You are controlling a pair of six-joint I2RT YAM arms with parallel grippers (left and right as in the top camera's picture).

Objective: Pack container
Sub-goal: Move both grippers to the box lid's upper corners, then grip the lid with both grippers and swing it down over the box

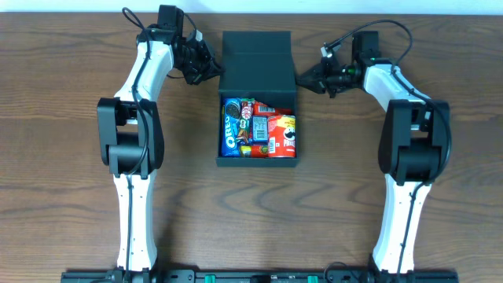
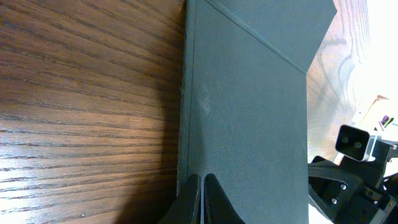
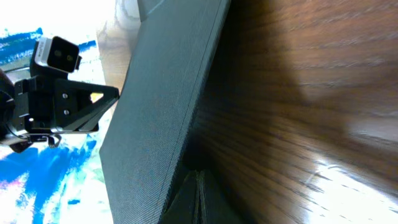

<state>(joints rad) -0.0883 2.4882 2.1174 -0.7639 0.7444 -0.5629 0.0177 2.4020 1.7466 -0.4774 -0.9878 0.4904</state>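
Note:
The dark teal-black container (image 1: 220,134) stands at the table's middle, its whole top open. Inside lie a blue Oreo packet (image 1: 233,127) and red snack packets (image 1: 279,132). Its hinged flap lid (image 1: 258,67) is swung open behind the box. My left gripper (image 1: 214,72) is shut, its tips against the lid's left edge; in the left wrist view the fingers (image 2: 201,190) rest together on the lid (image 2: 249,106). My right gripper (image 1: 302,81) is shut at the lid's right edge; in the right wrist view its tips (image 3: 199,186) sit just beside and under the lid (image 3: 161,106).
The brown wooden table (image 1: 71,196) surrounds the box. The two arms reach in from the front, their elbows at left (image 1: 126,130) and right (image 1: 413,137). The opposite arm's wrist shows in each wrist view (image 2: 357,162) (image 3: 56,93).

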